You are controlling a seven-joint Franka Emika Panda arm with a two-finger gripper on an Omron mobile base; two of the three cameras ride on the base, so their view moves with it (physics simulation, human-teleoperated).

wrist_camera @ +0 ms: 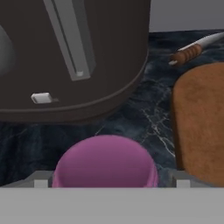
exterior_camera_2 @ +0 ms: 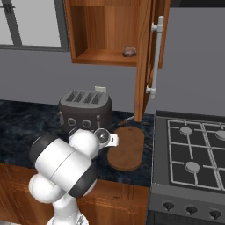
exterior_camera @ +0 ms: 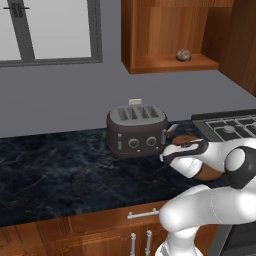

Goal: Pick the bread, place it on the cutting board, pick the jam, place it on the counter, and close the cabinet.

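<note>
Left to right. The counter lies bare and dark from the left edge up to the toaster, leaving a broad free stretch of stone on that side; its front edge meets the wooden drawer fronts. Right of the toaster, the free stone narrows to a strip between the toaster's base and the cutting board, whose right edge lies near the stove. A knife with a ribbed brown handle lies on the stone beyond the board.

The gripper sits low in this strip, just in front of the toaster's right end. In the hand view its two fingertips stand on either side of the jam, the purple jar filling the space between them; actual contact cannot be confirmed.

Above, the cabinet stands with its door swung open, the bar handle facing right. The bread rests on the cabinet shelf, near its right end, well above and apart from the gripper.
</note>
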